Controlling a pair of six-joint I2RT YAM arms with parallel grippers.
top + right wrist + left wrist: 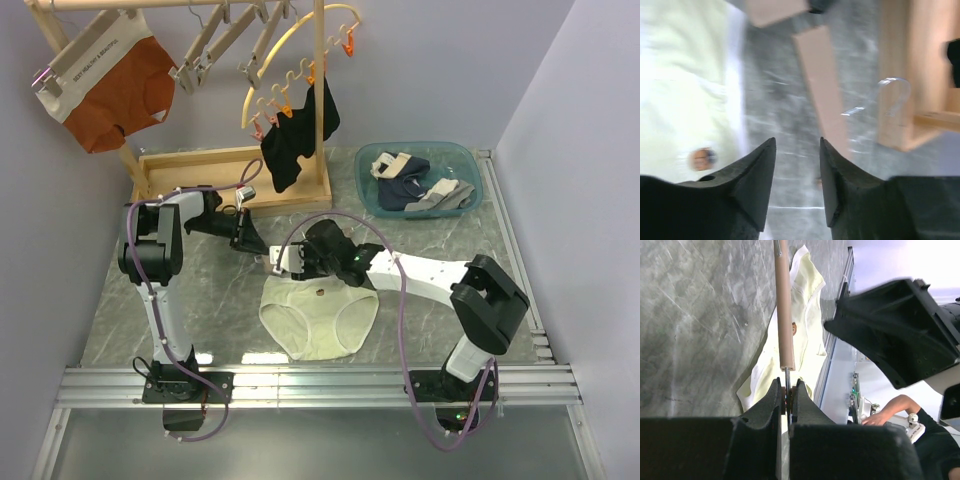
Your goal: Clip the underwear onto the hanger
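The pale cream-yellow underwear (320,315) lies flat on the marble table, waistband toward the back, with a small dark spot (701,159) at its centre. The light-wood hanger (784,305) lies just behind the waistband, and its metal hook (247,190) curves up toward the wooden tray. My left gripper (786,386) is shut on the thin metal piece at the hanger's end. My right gripper (796,150) is open over bare table between the underwear (685,90) and the hanger bar (822,80), holding nothing. In the top view both grippers (250,240) (292,260) hide most of the bar.
A shallow wooden tray (160,180) sits at the back left under a rack carrying rust-orange briefs (115,90) and spare wooden hangers (230,40). A yellow hoop with orange pegs (290,95) holds a black garment (295,135). A teal basin (470,165) of clothes stands back right.
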